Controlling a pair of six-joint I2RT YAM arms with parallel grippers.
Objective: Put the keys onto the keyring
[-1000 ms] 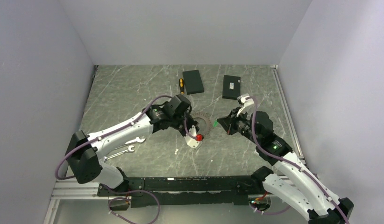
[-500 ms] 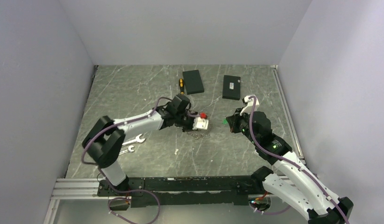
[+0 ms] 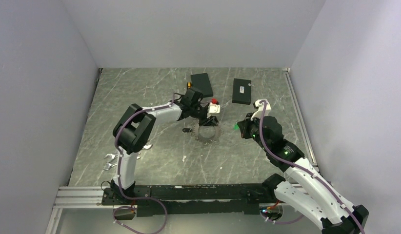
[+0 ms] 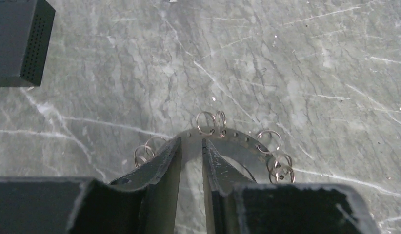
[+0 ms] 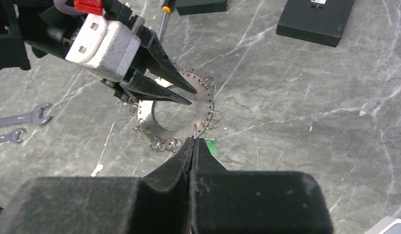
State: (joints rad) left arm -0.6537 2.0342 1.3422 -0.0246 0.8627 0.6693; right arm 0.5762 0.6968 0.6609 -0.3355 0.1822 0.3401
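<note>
Right wrist shows right jaws pressed together away from the keyring; left wrist shows left jaws narrowly parted.

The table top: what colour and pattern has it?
Dark grey marbled table top with white veins; clearest in the left wrist view.

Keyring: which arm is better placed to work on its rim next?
Probably left: the right gripper is shut with something thin at its tip, away from the keyring; the left gripper is open over it.
</note>
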